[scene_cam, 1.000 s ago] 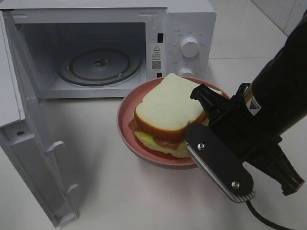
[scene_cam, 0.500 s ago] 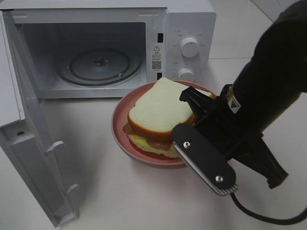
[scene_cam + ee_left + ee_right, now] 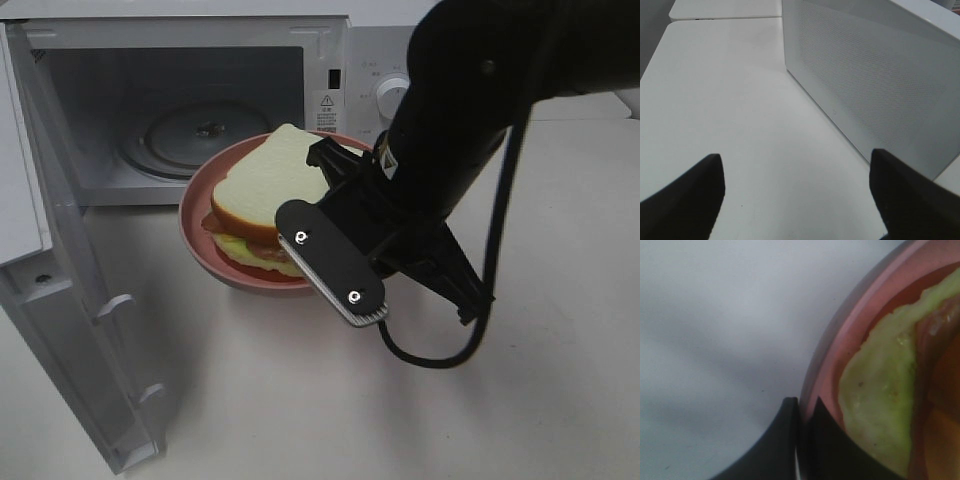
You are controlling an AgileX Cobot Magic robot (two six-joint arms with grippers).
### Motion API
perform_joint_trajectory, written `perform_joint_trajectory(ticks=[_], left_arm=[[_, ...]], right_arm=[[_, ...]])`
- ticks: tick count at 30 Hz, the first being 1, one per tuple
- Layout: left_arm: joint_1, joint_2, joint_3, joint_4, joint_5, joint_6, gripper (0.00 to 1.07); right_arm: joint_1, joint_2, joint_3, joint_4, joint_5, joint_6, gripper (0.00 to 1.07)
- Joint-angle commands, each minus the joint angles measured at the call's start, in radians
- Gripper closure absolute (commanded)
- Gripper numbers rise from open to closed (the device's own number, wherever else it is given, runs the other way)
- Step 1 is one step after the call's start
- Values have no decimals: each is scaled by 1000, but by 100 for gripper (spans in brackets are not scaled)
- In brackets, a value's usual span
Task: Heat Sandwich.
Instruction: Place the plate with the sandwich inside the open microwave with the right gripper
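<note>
At the near rim, right gripper (image 3: pixel 801 407) is clamping the pink plate (image 3: pixel 196 215); sandwich (image 3: pixel 265 185) is sitting on it, just before the open microwave (image 3: pixel 200 100) mouth. Left gripper (image 3: pixel 796 160) is hanging spread wide, empty, beside the microwave's side wall.

Colours: mostly white and black, with pink and green in the middle.
sandwich (image 3: pixel 265 185): pale cream bread, tan-orange crust, yellow-green and reddish filling. plate (image 3: pixel 195 215): dusty pink. microwave (image 3: pixel 365 45): white shell, grey cavity; side wall (image 3: pixel 865 75) has a fine dot-grid perforation. table (image 3: pixel 300 400): plain white. right gripper (image 3: pixel 800 412) and left gripper (image 3: pixel 795 157): black; ribbed silver strip (image 3: pixel 343 306) on the right one. cable (image 3: pixel 440 360): black.
</note>
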Motion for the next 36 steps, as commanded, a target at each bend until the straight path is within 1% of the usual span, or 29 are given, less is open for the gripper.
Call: perform_joint_trajectory(ticks=[1, 3, 4, 8, 9, 13, 16, 18, 19, 20, 21, 23, 27, 28, 30, 33, 36], left_arm=[[-3, -3, 1, -3, -2, -5, 31], [-3, -3, 1, -3, -2, -5, 31], [-3, -3, 1, -3, -2, -5, 31], [-3, -3, 1, -3, -2, -5, 31], [-3, -3, 1, -3, -2, -5, 31], [-3, -3, 1, -3, -2, -5, 31], [-3, -3, 1, -3, -2, -5, 31], [-3, -3, 1, -3, -2, -5, 31], [-3, -3, 1, -3, -2, -5, 31], [-3, -3, 1, -3, -2, -5, 31], [-3, -3, 1, -3, -2, -5, 31], [-3, -3, 1, -3, -2, -5, 31], [-3, -3, 1, -3, -2, -5, 31], [-3, -3, 1, -3, -2, -5, 31], [-3, -3, 1, -3, -2, -5, 31], [-3, -3, 1, -3, -2, -5, 31], [-3, -3, 1, -3, -2, -5, 31]], right_arm=[[-1, 40, -62, 15, -22, -22, 107], [-1, 78, -112, 29, -21, -32, 107], [-1, 78, -112, 29, -21, -32, 107], [-1, 138, -179, 29, -21, -39, 107], [-1, 138, -179, 29, -21, -39, 107], [-11, 196, -253, 35, -22, -45, 107], [-12, 215, -281, 53, -23, -52, 107], [-12, 243, -330, 49, -23, -52, 107], [-12, 243, -330, 49, -23, -52, 107], [-12, 255, -349, 49, -23, -52, 107], [-12, 282, -389, 49, -20, -53, 107], [-12, 294, -404, 49, -17, -53, 107], [-22, 357, -492, 62, -16, -53, 107], [-22, 357, -492, 62, -16, -53, 107], [-25, 393, -543, 80, -16, -53, 107], [-36, 413, -575, 91, -15, -53, 107], [-36, 465, -657, 103, -14, -52, 107]])
